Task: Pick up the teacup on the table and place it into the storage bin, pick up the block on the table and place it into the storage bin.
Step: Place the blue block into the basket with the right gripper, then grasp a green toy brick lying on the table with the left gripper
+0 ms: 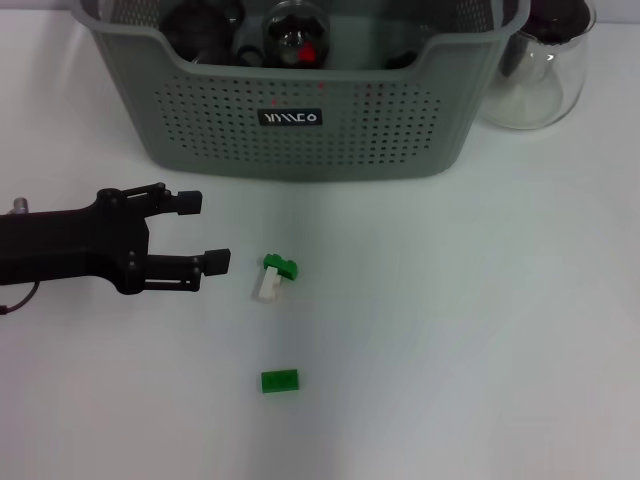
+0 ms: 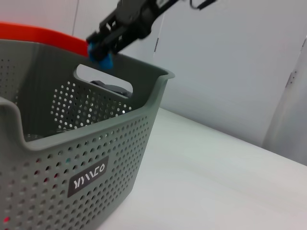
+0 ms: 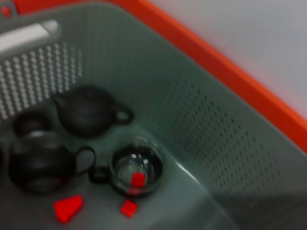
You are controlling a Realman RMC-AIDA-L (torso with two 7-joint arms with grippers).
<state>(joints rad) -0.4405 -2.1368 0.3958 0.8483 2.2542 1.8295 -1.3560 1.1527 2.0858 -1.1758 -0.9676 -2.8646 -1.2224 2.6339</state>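
**K:** Head view: left pincer (image 1: 205, 232) sits low over the desk (image 1: 480, 330), fingers apart, nothing between them. The green-and-white block (image 1: 274, 277) lies just beside its tips, on the bin side of the flat green block (image 1: 280, 381).

**M:** How will it handle?

**K:** My guess is light, rigid plastic, probably a bit slick. The two-tone one looks stepped (green piece on white), so I'd close across the straight long sides, not the stepped end. The flat one is low, so the fingers would have to come nearly down to the desk.

**M:** Right pincer?

**K:** It shows in the left wrist view (image 2: 103, 50), above the far rim of the storage bin (image 1: 300, 130), clamped on a small blue block (image 2: 106, 61).

**M:** Counts?

**K:** Two blocks on the desk, one blue in the air. In the bin, right wrist view: three red blocks (image 3: 67, 207), one of them inside a glass teacup (image 3: 136, 168); two dark teapots (image 3: 88, 111); another dark round thing I can't identify. One glass jug (image 1: 540, 70) beside the bin. No teacup left on the desk.
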